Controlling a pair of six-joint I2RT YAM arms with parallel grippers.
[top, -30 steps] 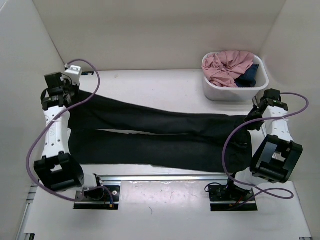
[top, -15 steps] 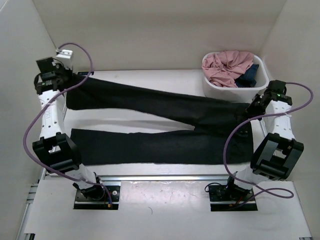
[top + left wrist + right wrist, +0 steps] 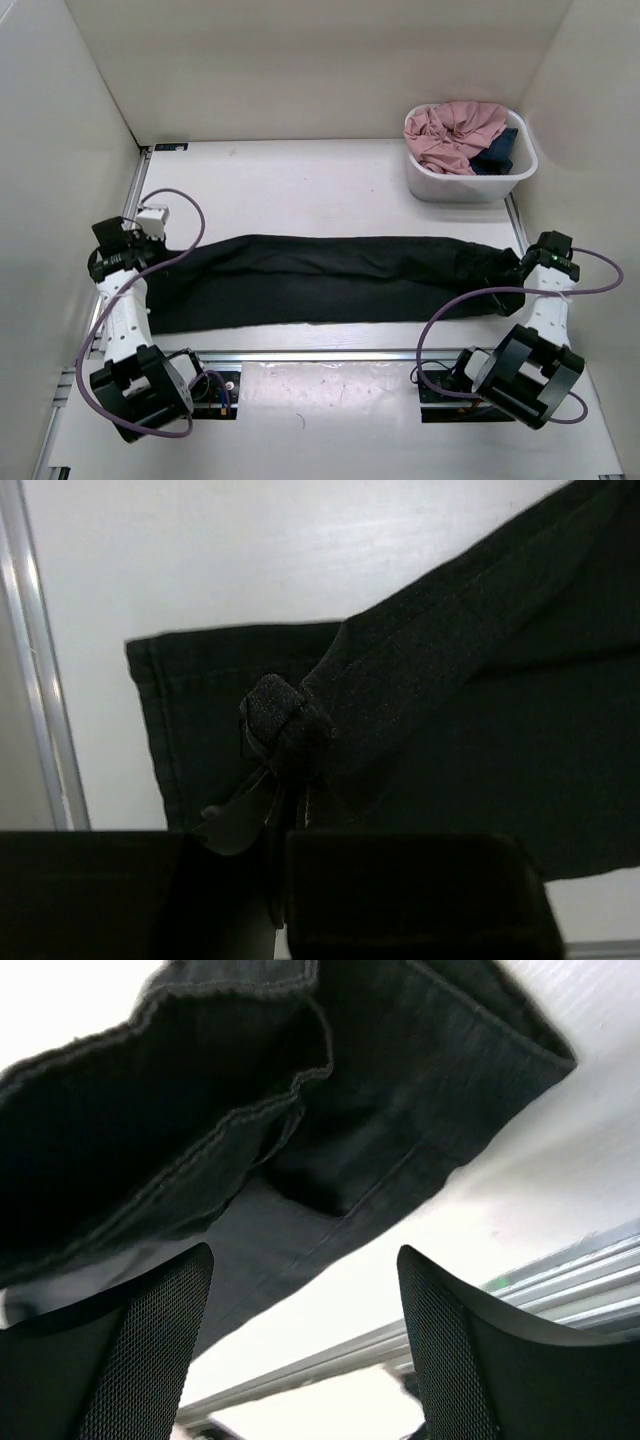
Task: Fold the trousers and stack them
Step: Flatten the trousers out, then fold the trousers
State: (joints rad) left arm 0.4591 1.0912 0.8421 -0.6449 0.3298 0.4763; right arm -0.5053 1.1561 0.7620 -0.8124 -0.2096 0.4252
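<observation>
The black trousers [image 3: 330, 280] lie lengthwise across the near half of the table, one leg folded over the other. My left gripper [image 3: 148, 262] is at their left end, shut on a bunched bit of the upper cuff [image 3: 275, 715]. In the left wrist view the lower cuff [image 3: 170, 710] lies flat underneath. At the waist end my right gripper [image 3: 518, 265] stands open. Its mesh fingers [image 3: 140, 1350] are apart, just off the waistband [image 3: 250, 1090], with nothing between them.
A white bin [image 3: 425, 180] at the back right holds a pink garment [image 3: 455, 130] and a small dark blue garment [image 3: 497, 152]. A metal rail [image 3: 320, 358] runs along the near table edge, just below the trousers. Walls stand close on both sides.
Both arms have swung from the back towards the near edge, laying the far leg over the near one. The right gripper has opened and let go of the waist.
</observation>
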